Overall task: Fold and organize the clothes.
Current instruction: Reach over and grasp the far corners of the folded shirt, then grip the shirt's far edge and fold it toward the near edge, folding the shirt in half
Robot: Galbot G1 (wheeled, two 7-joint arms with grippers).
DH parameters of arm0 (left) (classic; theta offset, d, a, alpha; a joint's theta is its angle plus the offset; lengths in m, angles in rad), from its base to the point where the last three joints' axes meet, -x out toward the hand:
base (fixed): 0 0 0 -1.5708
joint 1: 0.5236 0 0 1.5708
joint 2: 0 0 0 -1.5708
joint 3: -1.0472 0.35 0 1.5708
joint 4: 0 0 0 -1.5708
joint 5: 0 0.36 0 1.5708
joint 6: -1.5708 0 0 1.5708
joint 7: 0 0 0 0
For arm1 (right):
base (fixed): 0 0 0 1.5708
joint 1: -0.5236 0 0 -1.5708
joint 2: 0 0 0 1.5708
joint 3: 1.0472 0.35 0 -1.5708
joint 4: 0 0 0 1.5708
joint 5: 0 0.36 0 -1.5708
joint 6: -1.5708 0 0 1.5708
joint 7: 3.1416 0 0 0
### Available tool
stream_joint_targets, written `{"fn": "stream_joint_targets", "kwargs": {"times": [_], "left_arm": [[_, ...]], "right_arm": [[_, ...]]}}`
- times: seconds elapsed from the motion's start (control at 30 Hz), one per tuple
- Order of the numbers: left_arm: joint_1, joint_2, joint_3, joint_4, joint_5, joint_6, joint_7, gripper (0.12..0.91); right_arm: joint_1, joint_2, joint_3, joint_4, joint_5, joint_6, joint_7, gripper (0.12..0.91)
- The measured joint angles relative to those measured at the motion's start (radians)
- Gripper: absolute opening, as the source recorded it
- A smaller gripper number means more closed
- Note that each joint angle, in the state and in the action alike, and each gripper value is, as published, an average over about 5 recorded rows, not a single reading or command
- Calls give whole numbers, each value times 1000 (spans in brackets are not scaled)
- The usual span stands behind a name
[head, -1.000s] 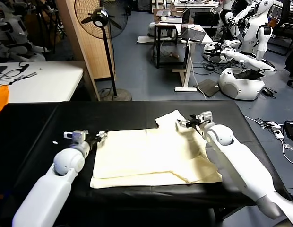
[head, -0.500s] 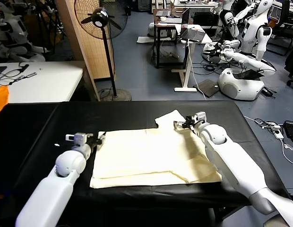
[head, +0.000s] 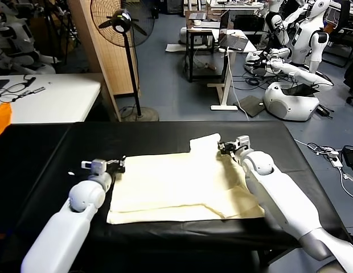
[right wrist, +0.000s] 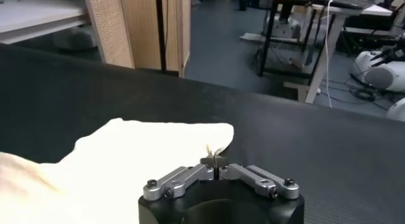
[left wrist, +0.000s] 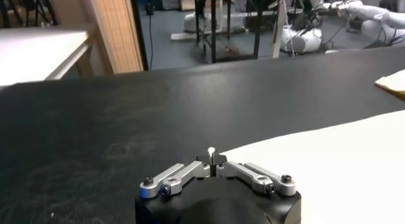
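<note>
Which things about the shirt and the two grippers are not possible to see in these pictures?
- Left gripper, head view: the contact with the shirt is too small to judge.
- Right gripper, right wrist view: its own body hides the cloth under it.
- The shirt's underside: hidden by its top layer.

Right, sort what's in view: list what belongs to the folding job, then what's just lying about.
Job:
- cream shirt
- left gripper, shut on its far left corner
- right gripper, shut on its far right sleeve

Lying about:
- orange cloth
- standing fan
- white side table
</note>
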Motion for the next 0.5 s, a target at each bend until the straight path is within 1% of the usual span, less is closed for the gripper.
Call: {"fn": "stream_joint_targets", "kwargs": {"times": [0.23, 0.33, 0.5], "left_arm": [[29, 9, -15, -40, 10, -28, 9, 130], [52, 19, -27, -70, 20, -33, 13, 130], [104, 42, -50, -139, 27, -39, 20, 130]], "right_arm": [[-38, -29, 29, 69, 0, 16, 30, 119], [-77, -52, 52, 134, -1, 17, 42, 119], [-181, -103, 107, 280, -2, 12, 46, 119]]}}
